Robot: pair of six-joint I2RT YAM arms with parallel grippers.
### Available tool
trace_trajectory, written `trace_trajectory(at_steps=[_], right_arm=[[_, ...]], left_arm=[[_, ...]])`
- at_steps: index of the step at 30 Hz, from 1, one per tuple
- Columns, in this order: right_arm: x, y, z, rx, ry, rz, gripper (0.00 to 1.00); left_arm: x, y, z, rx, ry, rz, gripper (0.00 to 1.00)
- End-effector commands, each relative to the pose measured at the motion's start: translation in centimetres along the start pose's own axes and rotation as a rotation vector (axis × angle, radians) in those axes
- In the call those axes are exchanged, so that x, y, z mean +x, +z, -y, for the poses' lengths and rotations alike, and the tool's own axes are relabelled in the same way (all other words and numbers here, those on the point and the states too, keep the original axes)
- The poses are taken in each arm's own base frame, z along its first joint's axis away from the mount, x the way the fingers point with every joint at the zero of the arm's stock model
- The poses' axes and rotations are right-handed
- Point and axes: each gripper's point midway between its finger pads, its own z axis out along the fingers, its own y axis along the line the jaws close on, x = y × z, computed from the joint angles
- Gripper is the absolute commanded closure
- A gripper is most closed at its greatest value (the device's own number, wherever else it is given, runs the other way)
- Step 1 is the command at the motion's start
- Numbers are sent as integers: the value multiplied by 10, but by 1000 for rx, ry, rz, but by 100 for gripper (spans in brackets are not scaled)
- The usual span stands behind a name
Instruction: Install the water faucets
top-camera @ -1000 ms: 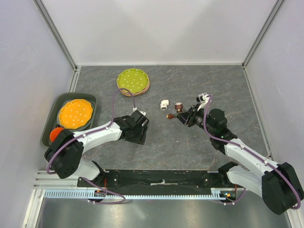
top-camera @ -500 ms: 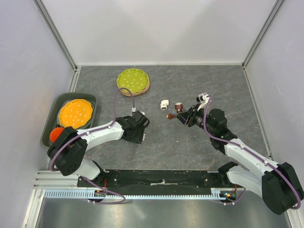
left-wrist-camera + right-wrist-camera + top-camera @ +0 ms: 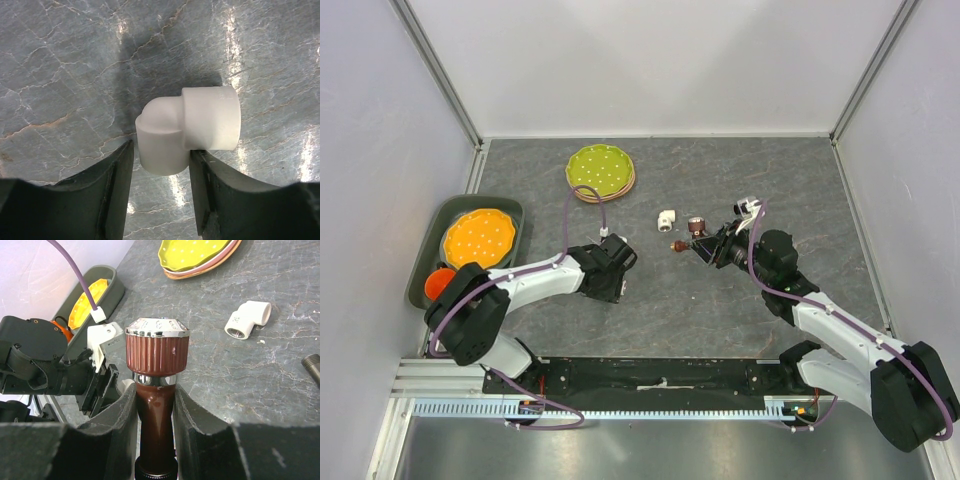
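1. Overhead, I see the right gripper (image 3: 708, 247) holding the reddish-brown metal faucet (image 3: 692, 231) right of the grey stone table's (image 3: 780, 170) centre, near a white plastic elbow fitting (image 3: 666, 219).
2. Left wrist: the left gripper (image 3: 161, 152) pinches a second white elbow (image 3: 200, 125) lying on the stone.
3. Right wrist: both fingers (image 3: 120, 430) clamp the faucet's stem below its ribbed handle.

Readable text: none in any view.
Faucet cap (image 3: 156, 327): raised marks on the chrome rim, just above the fingers of the right end effector (image 3: 156, 395); too blurred to read.
White block (image 3: 105, 340): left of and beyond the right end effector; a grey patch on its face, too small to read.
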Motion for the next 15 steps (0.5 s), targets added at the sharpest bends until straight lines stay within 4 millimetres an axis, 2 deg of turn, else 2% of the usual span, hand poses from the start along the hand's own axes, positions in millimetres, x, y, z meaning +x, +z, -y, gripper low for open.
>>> trace_trajectory(at_steps=[1,4,7,8,11,14,15], right_arm=[[-19,-1,-9,-34,-31,74,100],[-19,-1,-9,-33,-32,73,100],[-19,-1,-10,-37,-36,73,100],[-19,-1,-9,-35,-38,73,100],[-18,-1,-8,-32,-45,72,100],[-19,-1,-13,-58,-55,71,100],[-18,-1,-15,-74,-58,68,100]], left_arm=[[-10,6,3,-8,-5,32,47],[-10,7,4,-2,-6,34,55],[-12,6,5,7,-5,43,67],[-15,4,6,13,-9,56,78],[-27,-9,9,40,-15,110,98],[-44,-26,13,74,-34,177,98],[-53,-38,13,100,-47,212,98]])
